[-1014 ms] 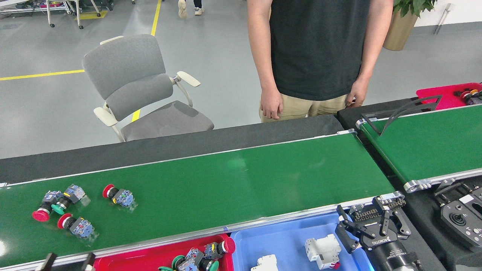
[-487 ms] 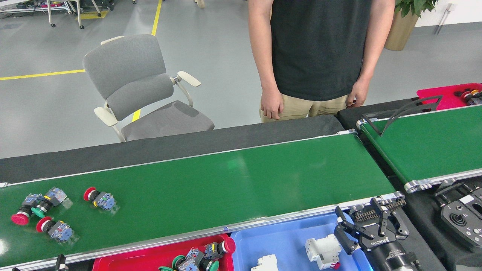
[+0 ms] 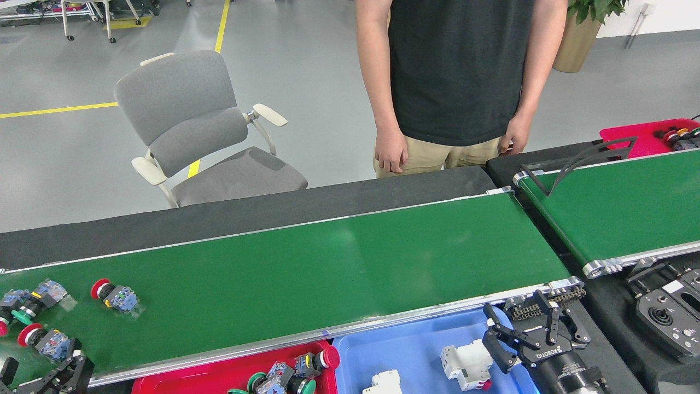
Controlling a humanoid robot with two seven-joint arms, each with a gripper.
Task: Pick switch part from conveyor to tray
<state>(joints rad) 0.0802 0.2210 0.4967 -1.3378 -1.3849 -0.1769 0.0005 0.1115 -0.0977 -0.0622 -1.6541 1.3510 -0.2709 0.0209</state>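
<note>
Several switch parts lie at the left end of the conveyor (image 3: pixel 328 273): a red-capped one (image 3: pixel 114 296), another red-capped one (image 3: pixel 45 342) nearer the front rail, and a pair with red and green caps (image 3: pixel 26 304) at the view's edge. My left gripper (image 3: pixel 44 368) comes up at the bottom-left corner, open, its fingers just below the nearer red-capped switch part. The red tray (image 3: pixel 208 375) under the front rail holds more switch parts (image 3: pixel 290 375). My right gripper (image 3: pixel 528 323) is open and holds nothing, over the right edge of the blue tray (image 3: pixel 404 345).
White parts (image 3: pixel 465 364) lie in the blue tray. A person stands behind the belt, hands (image 3: pixel 389 156) near its far side. A second green belt (image 3: pixel 618 208) with a black guide bar is on the right, with a controller (image 3: pixel 670 317) below it. A grey chair (image 3: pixel 202 137) stands behind.
The switch parts have travelled left along the belt. My left gripper has come into view at the bottom-left corner. The right gripper has barely moved.
</note>
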